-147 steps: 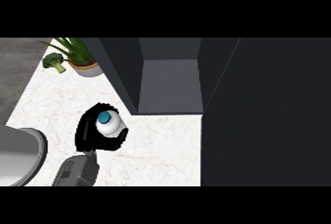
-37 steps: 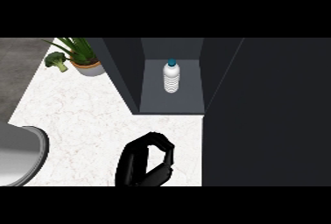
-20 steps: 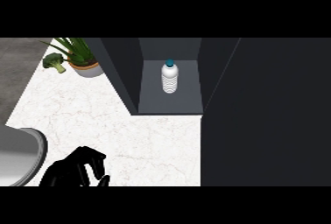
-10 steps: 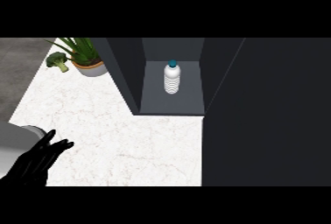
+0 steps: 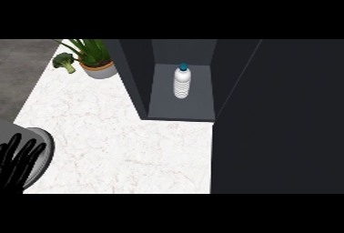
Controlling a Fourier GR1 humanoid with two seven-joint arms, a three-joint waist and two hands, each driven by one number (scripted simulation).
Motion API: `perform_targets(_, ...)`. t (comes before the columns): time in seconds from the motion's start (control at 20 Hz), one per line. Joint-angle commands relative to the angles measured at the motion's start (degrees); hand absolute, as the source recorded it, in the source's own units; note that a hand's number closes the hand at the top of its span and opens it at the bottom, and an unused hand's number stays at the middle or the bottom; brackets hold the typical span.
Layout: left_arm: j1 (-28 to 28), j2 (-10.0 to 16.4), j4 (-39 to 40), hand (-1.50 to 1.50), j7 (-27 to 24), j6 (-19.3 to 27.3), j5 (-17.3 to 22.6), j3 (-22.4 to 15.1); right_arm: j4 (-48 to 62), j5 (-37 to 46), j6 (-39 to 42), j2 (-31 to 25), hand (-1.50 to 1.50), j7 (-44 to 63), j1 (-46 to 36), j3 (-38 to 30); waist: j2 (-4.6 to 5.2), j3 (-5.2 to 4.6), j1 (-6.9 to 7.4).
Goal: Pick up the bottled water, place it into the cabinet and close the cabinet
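The bottled water (image 5: 181,83), clear and ribbed with a blue cap, stands upright on the grey shelf of the open cabinet (image 5: 181,107), near its middle. No hand touches it. My left hand (image 5: 17,166) shows at the lower left edge, far from the cabinet, with its fingers straight and spread, holding nothing. The cabinet's dark door or side panel (image 5: 282,113) fills the right of the view. My right hand does not show.
A potted plant (image 5: 96,59) stands at the back left of the white marble counter (image 5: 121,145), with a broccoli (image 5: 64,61) beside it. A grey round object (image 5: 39,150) lies partly under my left hand at the counter's left edge.
The left hand has drawn back from the counter's middle to the lower left edge and its fingers have straightened. The bottle has stayed upright in the cabinet.
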Motion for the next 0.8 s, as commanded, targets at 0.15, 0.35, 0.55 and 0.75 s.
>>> perform_targets(0.15,3.8,2.8,-0.6,-1.50,-0.2,-3.8,3.2,3.7,-14.2,9.6,-4.6,-2.1,1.50,7.8,-7.8,3.8,-0.40,-0.30,1.07)
perform_targets(0.35,6.7,4.1,-0.4,-1.50,-0.9,-5.7,4.5,5.6,-13.1,9.1,-8.3,-1.7,1.50,10.6,-11.4,7.5,-0.82,-0.37,1.42)
perform_targets(0.55,7.9,5.3,0.4,-1.50,-1.4,-8.1,5.4,7.4,-10.0,9.9,-12.7,0.6,1.50,13.6,-16.6,13.7,-0.23,-0.39,1.87)
perform_targets(0.75,9.8,6.3,0.2,-1.50,-2.4,-9.5,5.2,8.8,-8.4,10.5,-17.9,2.6,1.50,17.1,-21.7,18.0,-0.45,-0.40,2.33)
